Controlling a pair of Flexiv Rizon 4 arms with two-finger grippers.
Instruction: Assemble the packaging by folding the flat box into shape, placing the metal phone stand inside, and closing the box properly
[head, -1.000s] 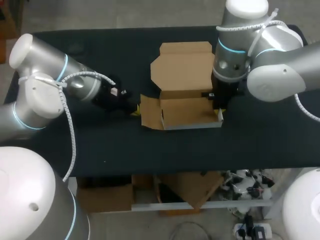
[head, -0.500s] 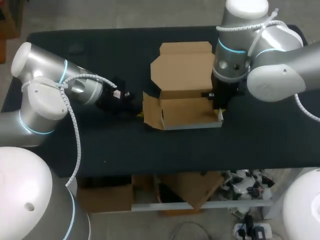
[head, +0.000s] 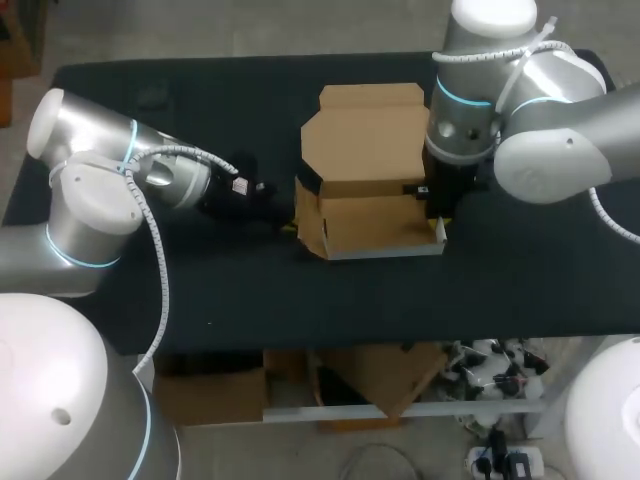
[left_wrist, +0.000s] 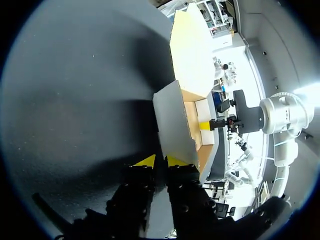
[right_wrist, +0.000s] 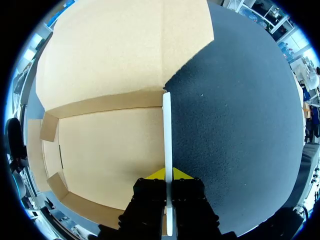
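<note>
Head view: a partly folded cardboard box (head: 370, 215) sits at the middle of the dark table (head: 200, 290), its brown interior facing up. Its lid panel (head: 365, 135) lies flat on the table on the far side.

The left arm enters from the left, and the left end effector (head: 288, 222) meets the box at its left side flap (head: 308, 222), which stands nearly upright. The right arm enters from the right, and the right end effector (head: 437, 215) is lowered onto the box's right side wall (head: 440, 235).

Left wrist view: the left side flap (left_wrist: 175, 120) runs down against the right-hand yellow fingertip. The fingertips are both on the outer side of it, so this end effector (left_wrist: 161, 161) is pushing the flap.

Right wrist view: the thin white edge of the right side wall (right_wrist: 167, 130) passes straight between the yellow fingertips (right_wrist: 156, 174). They are pressed against it from both sides, so this end effector (right_wrist: 167, 175) grips the wall. The box floor (right_wrist: 110, 155) lies beside the wall, and bare table (right_wrist: 235, 130) lies on its other side.
</note>
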